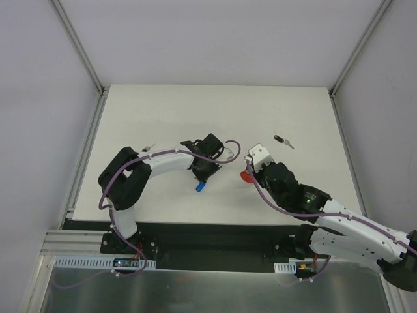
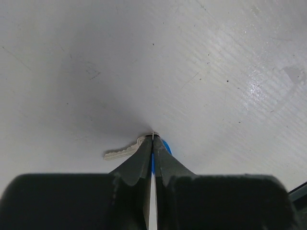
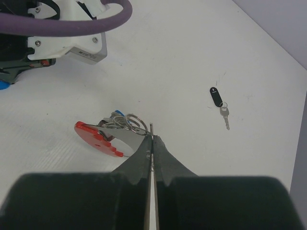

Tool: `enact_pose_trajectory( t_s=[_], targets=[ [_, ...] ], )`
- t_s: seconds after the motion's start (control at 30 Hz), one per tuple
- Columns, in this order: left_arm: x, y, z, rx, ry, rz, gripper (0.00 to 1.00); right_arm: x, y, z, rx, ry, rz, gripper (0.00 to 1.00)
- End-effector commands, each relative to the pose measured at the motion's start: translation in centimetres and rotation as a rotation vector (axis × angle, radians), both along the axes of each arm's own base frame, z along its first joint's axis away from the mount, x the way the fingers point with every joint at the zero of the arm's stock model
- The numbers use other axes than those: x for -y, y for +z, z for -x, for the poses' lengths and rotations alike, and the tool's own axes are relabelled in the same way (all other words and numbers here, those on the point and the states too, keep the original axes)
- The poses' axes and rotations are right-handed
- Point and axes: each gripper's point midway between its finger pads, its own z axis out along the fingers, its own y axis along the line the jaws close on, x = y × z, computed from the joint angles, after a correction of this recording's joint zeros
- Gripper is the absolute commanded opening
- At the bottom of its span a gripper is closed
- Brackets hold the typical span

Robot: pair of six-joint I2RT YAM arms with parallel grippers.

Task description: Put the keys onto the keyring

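My left gripper (image 2: 153,140) is shut on the blue-headed key (image 2: 166,145). Its silver blade (image 2: 120,152) sticks out to the left just above the table. In the top view this key (image 1: 201,187) shows blue below the left gripper (image 1: 202,179). My right gripper (image 3: 152,139) is shut on the keyring (image 3: 96,139), pinching the thin metal loop beside its silver rings (image 3: 125,120). The red plastic part hangs to the left of the fingers. From above, the keyring (image 1: 247,176) shows red at the right gripper (image 1: 249,169). A black-headed key (image 3: 217,96) lies loose on the table.
The black-headed key (image 1: 283,141) lies right of centre, beyond the right gripper. A small silver thing (image 1: 151,147) peeks out by the left arm's elbow. The white table (image 1: 163,111) is walled by metal rails on the left and right.
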Motion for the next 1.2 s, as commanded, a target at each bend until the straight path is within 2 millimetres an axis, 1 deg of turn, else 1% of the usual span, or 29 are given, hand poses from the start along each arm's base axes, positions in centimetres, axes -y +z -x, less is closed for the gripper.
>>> enact_pose_trajectory(
  t_s=[0.0,0.1,0.13,0.17,0.2,0.23,0.27,0.3,0.37,0.4,0.43,0.47,0.5,0.53,0.57,0.6,0.63,0.67,0.7,0.77,0.8,0.83,0.87,0.9,0.93,1.0,1.17],
  targets=[
    [0.2,-0.4,-0.9,0.022,-0.007,-0.029,0.00,-0.2,1.8,-0.7,0.052,-0.039,-0.070,0.01],
    [0.7,0.1,-1.2,0.034,0.000,-0.004,0.01,-0.1,1.8,-0.7,0.053,-0.043,-0.065,0.02],
    [0.9,0.7,-1.3,0.051,0.005,0.012,0.04,-0.1,1.8,-0.8,0.053,-0.044,-0.065,0.01],
    [1.0,1.1,-1.4,0.060,0.009,0.024,0.10,-0.1,1.8,-0.8,0.052,-0.044,-0.061,0.01],
    [1.1,1.3,-1.5,0.070,0.024,0.040,0.12,-0.1,1.8,-0.8,0.053,-0.043,-0.061,0.01],
    [1.3,2.6,-1.7,0.102,0.032,0.072,0.15,-0.1,1.8,-0.8,0.052,-0.043,-0.058,0.02],
    [1.4,3.2,-1.8,0.116,0.040,0.094,0.20,-0.2,1.8,-0.8,0.053,-0.042,-0.056,0.02],
    [1.8,4.6,-2.0,0.154,0.056,0.147,0.23,-0.2,1.7,-0.8,0.050,-0.044,-0.051,0.01],
    [1.9,5.9,-2.1,0.196,0.074,0.202,0.29,-0.1,1.7,-0.9,0.049,-0.047,-0.045,0.01],
    [1.5,6.7,-1.7,0.217,0.092,0.231,0.29,-0.1,1.7,-0.9,0.050,-0.048,-0.043,0.01],
    [1.8,7.6,-2.2,0.260,0.102,0.275,0.29,-0.1,1.6,-0.9,0.049,-0.048,-0.040,0.02],
    [1.6,7.9,-2.3,0.286,0.116,0.288,0.29,-0.1,1.5,-0.9,0.048,-0.048,-0.039,0.01],
    [0.9,8.0,-1.9,0.301,0.127,0.302,0.30,-0.1,1.4,-1.0,0.046,-0.050,-0.035,0.01],
    [1.2,8.4,-2.2,0.336,0.132,0.336,0.30,-0.1,1.4,-0.9,0.045,-0.048,-0.032,0.01],
    [0.9,8.4,-2.2,0.350,0.138,0.344,0.30,-0.1,1.3,-1.0,0.044,-0.051,-0.029,0.01],
    [0.3,7.8,-1.7,0.358,0.142,0.347,0.29,-0.2,1.2,-1.0,0.043,-0.051,-0.028,0.01],
    [0.3,7.7,-1.6,0.367,0.138,0.364,0.29,-0.2,1.1,-1.0,0.042,-0.052,-0.025,0.01],
    [0.7,8.0,-1.9,0.396,0.138,0.399,0.29,-0.2,1.1,-1.0,0.040,-0.049,-0.024,0.02],
    [0.3,7.1,-1.2,0.370,0.161,0.409,0.28,-0.3,1.0,-1.0,0.038,-0.048,-0.021,0.01],
    [0.6,6.8,-1.4,0.380,0.153,0.438,0.27,-0.4,0.8,-1.1,0.035,-0.043,-0.012,0.01],
    [0.4,5.8,-1.1,0.366,0.145,0.429,0.27,-0.4,0.7,-1.1,0.033,-0.040,-0.009,0.02],
    [0.8,5.6,-0.7,0.344,0.122,0.453,0.26,-0.5,0.7,-1.0,0.032,-0.034,-0.009,0.01],
    [0.8,5.3,-0.8,0.339,0.117,0.466,0.26,-0.6,0.7,-1.0,0.031,-0.028,-0.012,0.01],
    [0.6,4.9,-1.2,0.348,0.124,0.491,0.25,-0.7,0.6,-0.9,0.028,-0.021,-0.009,0.01],
    [0.8,4.8,-1.0,0.331,0.111,0.518,0.25,-0.7,0.6,-1.0,0.027,-0.020,-0.010,0.01],
    [0.2,4.5,-1.3,0.342,0.117,0.529,0.25,-0.7,0.6,-0.9,0.027,-0.019,-0.013,0.02],
    [0.4,4.2,-0.9,0.342,0.054,0.544,0.25,-0.7,0.3,-0.8,0.024,-0.018,-0.012,0.01]
  ],
)
